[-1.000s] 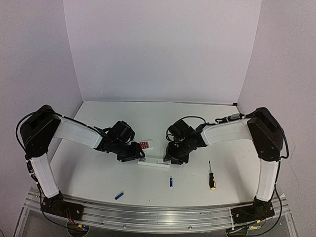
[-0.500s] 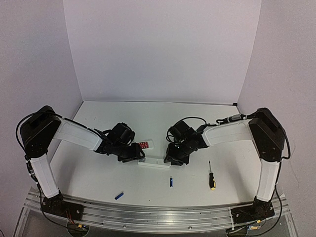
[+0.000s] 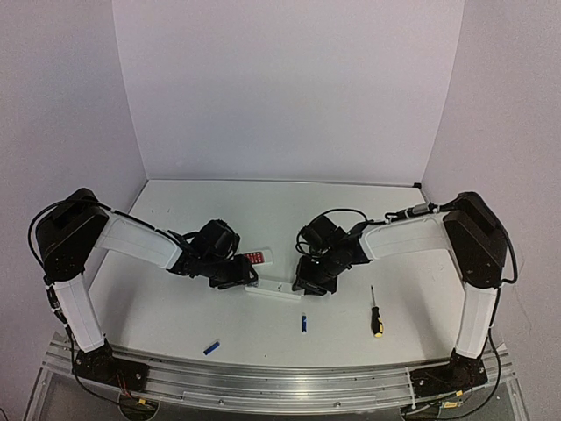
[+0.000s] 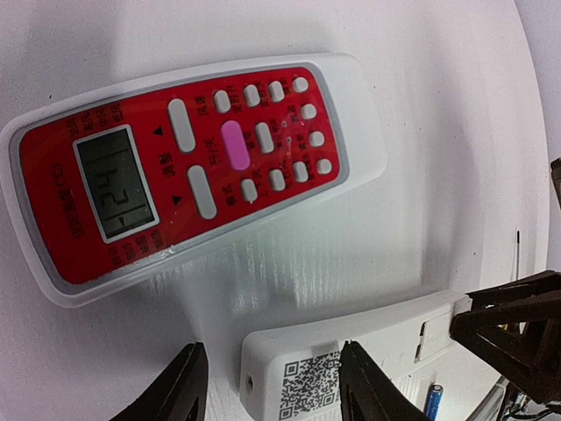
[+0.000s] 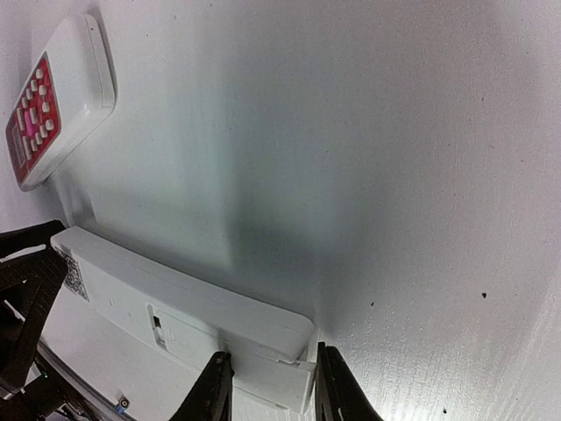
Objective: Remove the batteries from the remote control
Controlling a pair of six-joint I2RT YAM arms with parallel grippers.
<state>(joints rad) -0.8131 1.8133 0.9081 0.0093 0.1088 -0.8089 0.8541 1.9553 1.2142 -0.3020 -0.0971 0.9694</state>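
Top external view, working from my edge outward: the nearer battery (image 3: 211, 348) lies loose on the bench (image 3: 158, 307) close to the front rail. The other battery (image 3: 303, 324) lies a little further in, with the screwdriver (image 3: 375, 314) off to its right. Neither cell is touching anything.

Just beyond them is the remote control (image 3: 273, 292), flat and back-up. Its long axis runs left to right between my two arms, so each tool sits at one end.

On the left wrist camera, the left tool (image 4: 276, 393) is spread wide over the QR-sticker end. There is bare bench between one finger and the casing, so I judge it is not gripping.

On the right wrist camera, the right tool (image 5: 270, 386) has both fingers against the sides of the opposite end, and I read that as pinching it. The body stretches away from that tool toward the left one.

The red remote (image 3: 258, 257) lies just behind, apart from the white one.

With both cells on the bench, I judge the unloading essentially done. I cannot tell whether the compartment is open.
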